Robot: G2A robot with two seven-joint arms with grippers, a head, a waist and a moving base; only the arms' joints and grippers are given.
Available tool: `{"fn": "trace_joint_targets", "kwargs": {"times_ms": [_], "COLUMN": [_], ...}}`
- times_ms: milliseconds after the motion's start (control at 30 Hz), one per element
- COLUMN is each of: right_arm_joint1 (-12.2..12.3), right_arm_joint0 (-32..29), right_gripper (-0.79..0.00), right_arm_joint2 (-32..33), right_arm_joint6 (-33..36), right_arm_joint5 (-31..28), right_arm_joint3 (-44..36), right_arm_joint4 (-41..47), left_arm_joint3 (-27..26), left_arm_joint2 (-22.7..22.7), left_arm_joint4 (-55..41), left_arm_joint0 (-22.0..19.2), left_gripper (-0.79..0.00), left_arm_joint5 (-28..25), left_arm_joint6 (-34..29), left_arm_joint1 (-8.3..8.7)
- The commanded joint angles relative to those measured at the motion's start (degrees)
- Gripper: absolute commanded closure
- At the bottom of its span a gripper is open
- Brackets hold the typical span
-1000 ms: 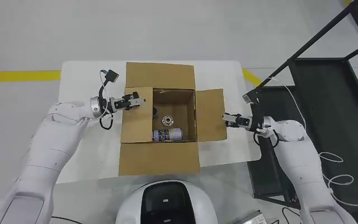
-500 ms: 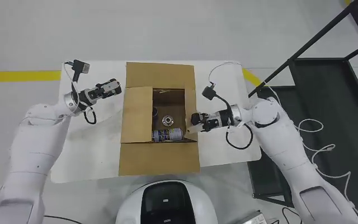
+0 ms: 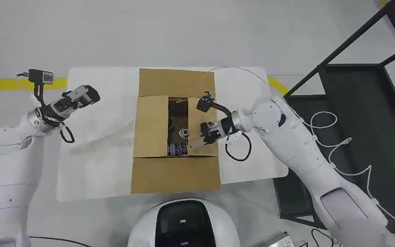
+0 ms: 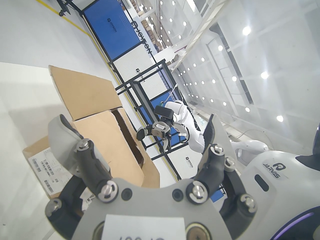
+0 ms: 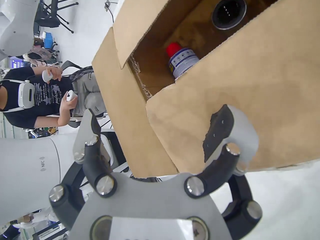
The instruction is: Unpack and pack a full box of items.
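Since the right gripper (image 5: 155,113) is spread wide with the cardboard flap (image 5: 225,83) just leaning on it, I'd push slow and flat. Spray can (image 5: 183,59) lies inside the box (image 3: 176,176) on the table (image 3: 92,160); left gripper (image 3: 86,94) hangs open, well off.

White barcode stickers (image 4: 41,167) on the cardboard box (image 4: 107,131), a printed label (image 5: 185,61) on the red-capped can (image 5: 174,49), both illegibly small.

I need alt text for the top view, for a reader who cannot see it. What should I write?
Seen from above, the right gripper is at a cardboard box's side flap, tilted half over the opening; a can lies inside. The left gripper hangs over the white table, apart from the box.
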Motion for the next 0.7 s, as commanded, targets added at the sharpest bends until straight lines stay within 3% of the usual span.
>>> {"fn": "trace_joint_targets", "kwargs": {"times_ms": [0, 233, 400, 567, 667], "right_arm_joint1": [0.48, 3.97, 5.8, 6.21, 6.13], "right_arm_joint0": [-1.25, -11.62, -21.88, -30.85, -33.29], "right_gripper": [-0.785, -0.785, -0.785, -0.785, -0.785], "right_arm_joint2": [1.99, 14.32, 21.84, 24.52, 24.09], "right_arm_joint6": [0.71, 4.55, -0.19, -7.72, -10.07], "right_arm_joint5": [-0.97, -0.24, 3.08, 5.11, 5.67], "right_arm_joint3": [-0.74, -3.87, -6.3, -8.81, -10.77], "right_arm_joint4": [4.48, 14.68, 13.79, 15.54, 16.0], "left_arm_joint3": [-0.05, 2.56, 7.79, 19.18, 24.9], "left_arm_joint2": [-0.07, 6.83, 15.62, 23.51, 26.3], "left_arm_joint4": [-0.52, 1.46, 9.35, 14.02, 16.85], "left_arm_joint0": [0.1, -4.58, -10.62, -17.93, -20.95], "left_gripper": [-0.785, -0.785, -0.785, -0.785, -0.785], "left_arm_joint5": [0.33, 0.0, -8.58, -16.52, -19.69], "left_arm_joint6": [-0.85, -0.53, 8.05, 16.0, 19.17], "left_arm_joint1": [0.09, -1.07, -3.03, -5.85, -7.26]}}
